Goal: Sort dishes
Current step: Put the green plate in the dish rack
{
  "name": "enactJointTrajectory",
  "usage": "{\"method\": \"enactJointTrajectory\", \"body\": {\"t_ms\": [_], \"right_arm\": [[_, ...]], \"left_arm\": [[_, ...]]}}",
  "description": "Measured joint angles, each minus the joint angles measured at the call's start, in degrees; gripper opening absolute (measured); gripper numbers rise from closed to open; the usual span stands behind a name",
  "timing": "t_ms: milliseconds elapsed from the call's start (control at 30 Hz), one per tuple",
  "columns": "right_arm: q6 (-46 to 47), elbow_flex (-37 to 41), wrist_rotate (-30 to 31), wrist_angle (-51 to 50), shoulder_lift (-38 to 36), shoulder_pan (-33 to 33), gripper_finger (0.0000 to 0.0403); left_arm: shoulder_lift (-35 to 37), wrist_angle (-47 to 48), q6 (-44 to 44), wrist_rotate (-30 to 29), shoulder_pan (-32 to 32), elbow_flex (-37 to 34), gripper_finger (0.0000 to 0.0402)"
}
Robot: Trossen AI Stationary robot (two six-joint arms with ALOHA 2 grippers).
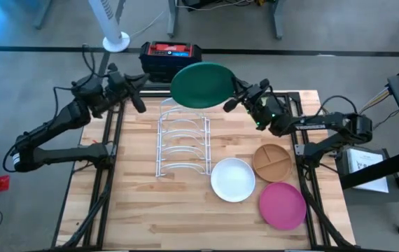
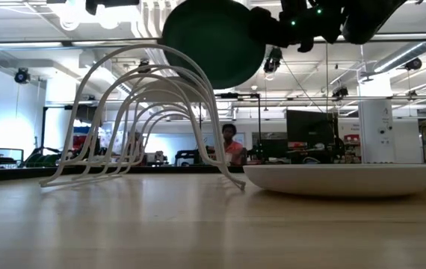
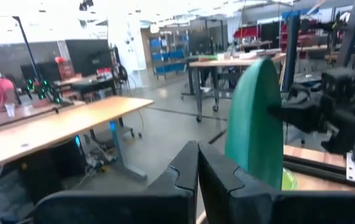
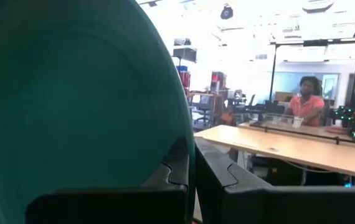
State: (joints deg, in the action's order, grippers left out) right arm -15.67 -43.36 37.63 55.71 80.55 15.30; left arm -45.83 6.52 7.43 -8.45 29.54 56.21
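The large dark green plate (image 1: 201, 85) hangs in the air over the far end of the white wire rack (image 1: 182, 143), with my right gripper (image 1: 229, 103) shut on it. In the low view the plate (image 2: 213, 41) is well above the rack's hoops (image 2: 146, 112). My left gripper (image 1: 138, 98) is shut and empty, raised at the far left, left of the plate. The white plate (image 1: 232, 179), the brown divided plate (image 1: 272, 162) and the pink plate (image 1: 282, 205) lie flat on the table's right half. A bit of lime green (image 3: 288, 180) shows below the green plate. My right gripper pinches the green plate's rim (image 4: 180, 149) between its two fingers, on the side of the plate toward the table's right edge. The fingers reach in roughly level from the right. The plate is lifted clear and steeply tilted, nearly on edge.
A red and black box (image 1: 171, 56) stands beyond the table's far edge, behind the plate. A white fan stand (image 1: 115, 38) is on the floor at the far left. The wooden table (image 1: 136, 210) is bare at the near left. A person sits in the room behind.
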Motion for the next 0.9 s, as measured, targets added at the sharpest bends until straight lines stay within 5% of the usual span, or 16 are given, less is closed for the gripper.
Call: {"method": "enactJointTrajectory", "body": {"t_ms": [900], "right_arm": [[-2.67, -0.48, 0.34, 5.84, 7.94, -4.89, 0.0]], "left_arm": [[0.97, 1.6, 0.48, 0.02, 0.0, -0.09, 0.0]]}}
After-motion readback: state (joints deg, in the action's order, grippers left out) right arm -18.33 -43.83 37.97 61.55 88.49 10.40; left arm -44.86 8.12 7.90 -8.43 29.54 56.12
